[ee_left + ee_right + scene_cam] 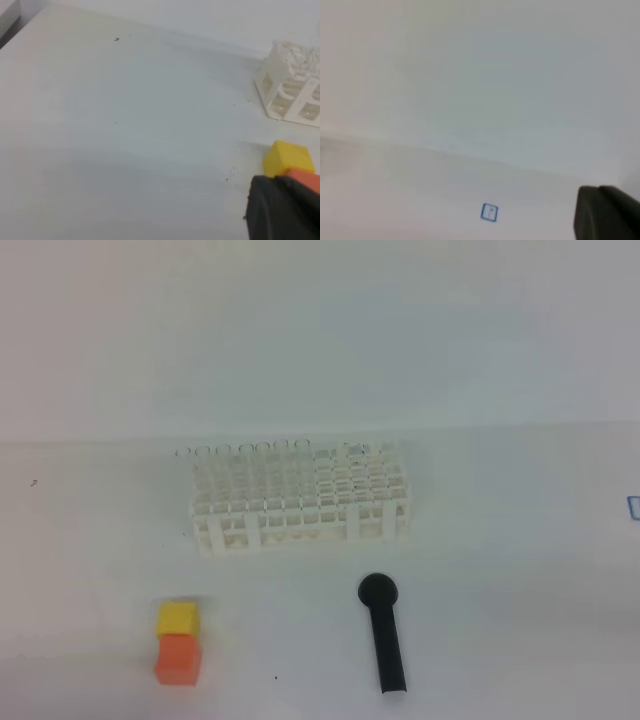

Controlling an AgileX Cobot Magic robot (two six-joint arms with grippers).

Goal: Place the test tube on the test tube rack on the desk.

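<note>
Wrist views catch only dark fingertips of each gripper: left gripper [285, 210] at lower right of its frame, right gripper [607, 212] likewise. Fingertips in view; both pressed together, holding nothing visible. Neither arm appears in exterior high view. Outward from left gripper: yellow block [288, 157] and orange block [305, 178] just beside, test tube rack [300, 496] beyond on desk [500, 570]. Clear test tubes [245, 451] apparently standing upright along rack's rear edge, faint. Loose tube not discernible. Black stick [385, 633] lies before rack, long axis front-to-back. Left arm judged nearer.

White lattice test tube rack [300, 502]; before it, black round-headed stick [384, 630], yellow cube [178, 618], orange cube [179, 659]; white desk [500, 570].
</note>
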